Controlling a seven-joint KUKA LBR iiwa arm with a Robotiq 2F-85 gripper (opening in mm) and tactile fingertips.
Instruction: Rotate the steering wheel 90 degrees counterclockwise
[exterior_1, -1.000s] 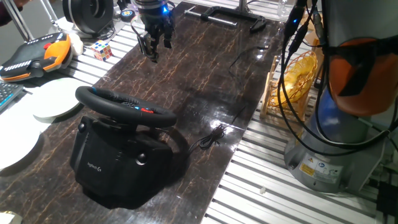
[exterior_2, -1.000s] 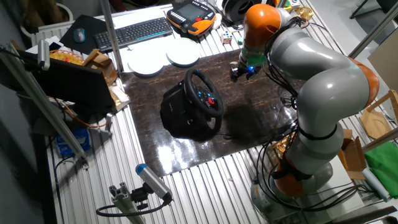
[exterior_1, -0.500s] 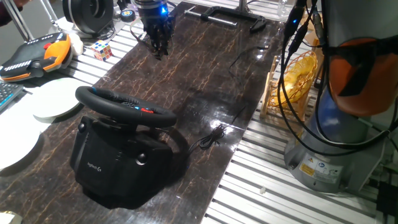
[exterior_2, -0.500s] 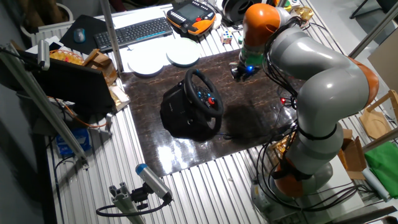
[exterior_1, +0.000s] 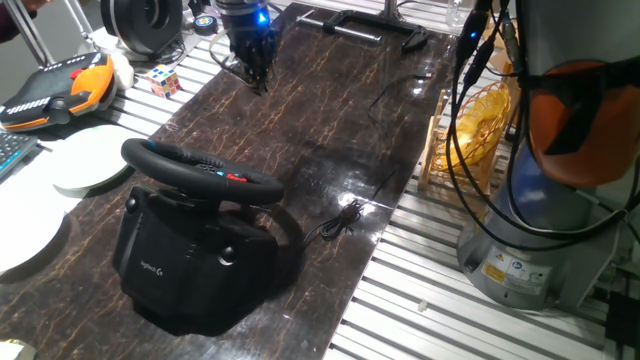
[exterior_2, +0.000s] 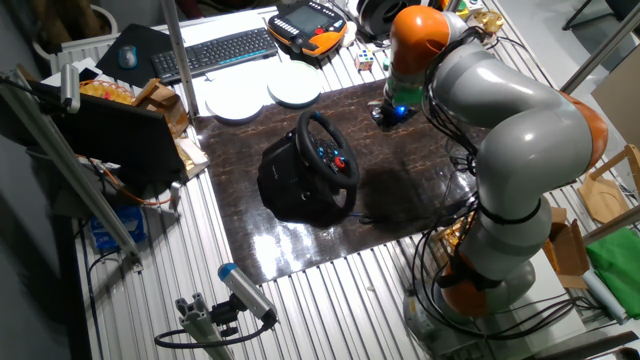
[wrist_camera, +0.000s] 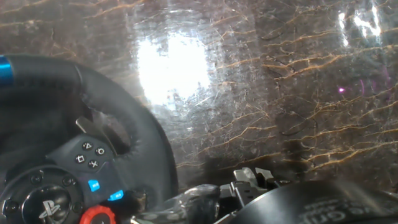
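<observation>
The steering wheel (exterior_1: 200, 171) sits at the near end of the dark marble worktop (exterior_1: 330, 120), mounted on its bulky black base (exterior_1: 195, 265), with red and blue hub buttons (wrist_camera: 102, 202) showing in the hand view. Well beyond it, the end effector (exterior_1: 254, 72) hangs over the worktop's far edge, fingers drawn together, holding nothing.

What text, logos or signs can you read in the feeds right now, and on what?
Steering wheel hub: PlayStation logo and circle, square, cross and triangle button symbols, in the hand view.
Wheel base: small white logo, too small to read.
Robot pedestal: yellow warning sticker and label, text too small to read.
Orange-and-black pendant: white markings, unreadable.
</observation>
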